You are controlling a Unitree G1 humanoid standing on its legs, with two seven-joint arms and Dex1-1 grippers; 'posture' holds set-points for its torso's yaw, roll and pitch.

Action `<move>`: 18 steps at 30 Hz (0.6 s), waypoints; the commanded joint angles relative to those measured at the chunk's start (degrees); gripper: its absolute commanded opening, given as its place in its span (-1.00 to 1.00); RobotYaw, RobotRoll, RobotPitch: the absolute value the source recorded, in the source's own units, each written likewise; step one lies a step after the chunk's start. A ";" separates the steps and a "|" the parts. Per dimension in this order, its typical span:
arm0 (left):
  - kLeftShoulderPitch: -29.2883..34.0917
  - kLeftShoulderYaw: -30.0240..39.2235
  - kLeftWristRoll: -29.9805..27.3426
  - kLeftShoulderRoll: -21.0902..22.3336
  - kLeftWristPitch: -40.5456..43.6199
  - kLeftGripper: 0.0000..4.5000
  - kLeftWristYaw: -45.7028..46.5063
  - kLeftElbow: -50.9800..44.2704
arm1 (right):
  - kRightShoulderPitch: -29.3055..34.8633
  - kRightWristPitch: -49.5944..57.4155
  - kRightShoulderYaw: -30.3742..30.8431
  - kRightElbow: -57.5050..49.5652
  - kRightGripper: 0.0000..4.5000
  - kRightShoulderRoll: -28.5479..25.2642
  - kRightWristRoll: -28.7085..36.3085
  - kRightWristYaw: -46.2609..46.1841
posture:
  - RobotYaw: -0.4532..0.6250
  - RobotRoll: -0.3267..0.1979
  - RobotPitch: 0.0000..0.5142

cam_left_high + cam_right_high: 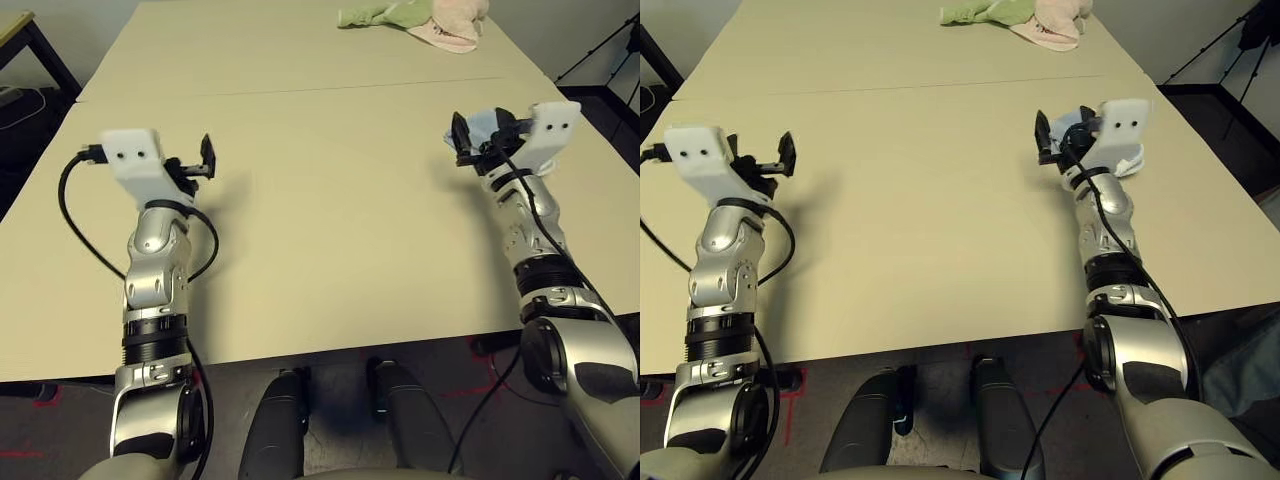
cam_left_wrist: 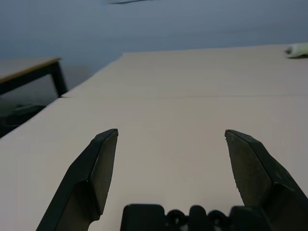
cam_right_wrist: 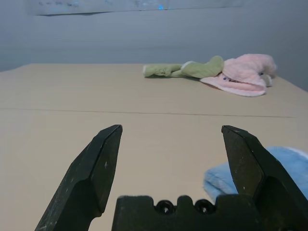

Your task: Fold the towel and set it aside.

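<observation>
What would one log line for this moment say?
left gripper open, empty | right gripper open, empty | towel beside right gripper

The light blue towel (image 3: 284,166) lies bunched on the table (partly hidden), near its right edge.

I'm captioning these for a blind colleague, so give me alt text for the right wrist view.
The right gripper holds its jaws open and empty above a beige table. A light blue towel lies just beyond one jaw, and a green cloth and a pink cloth sit crumpled together at the table's far end.
</observation>
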 commanded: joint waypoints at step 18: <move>2.57 0.90 -7.33 5.27 4.45 1.00 -12.44 1.09 | 4.75 4.75 -0.04 -4.14 0.98 0.66 -0.04 -2.70 | -0.17 0.25 -0.38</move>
